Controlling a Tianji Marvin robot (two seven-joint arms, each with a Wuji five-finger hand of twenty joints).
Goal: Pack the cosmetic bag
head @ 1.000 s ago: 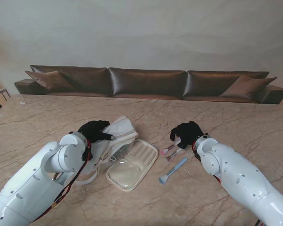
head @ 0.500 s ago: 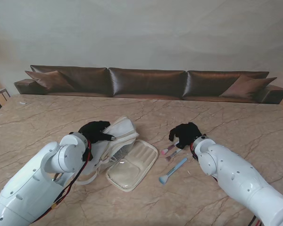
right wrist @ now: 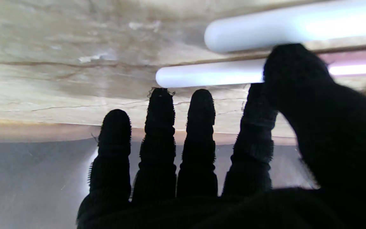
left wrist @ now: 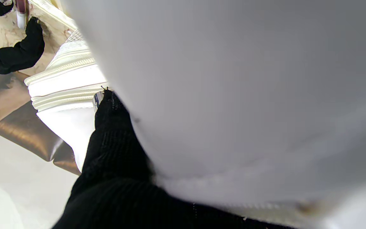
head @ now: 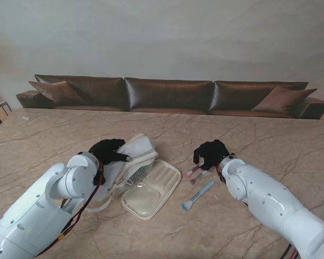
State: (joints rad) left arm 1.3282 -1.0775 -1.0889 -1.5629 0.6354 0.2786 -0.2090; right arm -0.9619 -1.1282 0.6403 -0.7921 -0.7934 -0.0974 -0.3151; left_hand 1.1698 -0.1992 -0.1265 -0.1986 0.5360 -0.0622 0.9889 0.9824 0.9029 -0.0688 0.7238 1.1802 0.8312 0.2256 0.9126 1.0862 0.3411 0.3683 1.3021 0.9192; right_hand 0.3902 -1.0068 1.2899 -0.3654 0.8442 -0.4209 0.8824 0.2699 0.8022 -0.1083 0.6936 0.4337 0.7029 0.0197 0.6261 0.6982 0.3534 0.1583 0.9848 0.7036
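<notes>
The white cosmetics bag [head: 135, 162] lies open left of centre on the marble table [head: 259, 140]. The left hand [head: 107, 149] grips its raised flap. The right hand [head: 211, 151] hovers, fingers spread (nothing held), over two pale-handled brushes [head: 196, 172]; a blue brush [head: 197, 195] lies nearer.

One white cosmetics bag [head: 137, 162], three makeup brushes [head: 197, 195], two black-gloved hands [head: 211, 151], one brown sofa [head: 167, 94].

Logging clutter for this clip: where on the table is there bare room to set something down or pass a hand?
Bare marble runs from the sofa down to the bag, and right of the right hand. Crowded: the brushes lie close beside the bag's open flap, and the left hand rests on the bag.
</notes>
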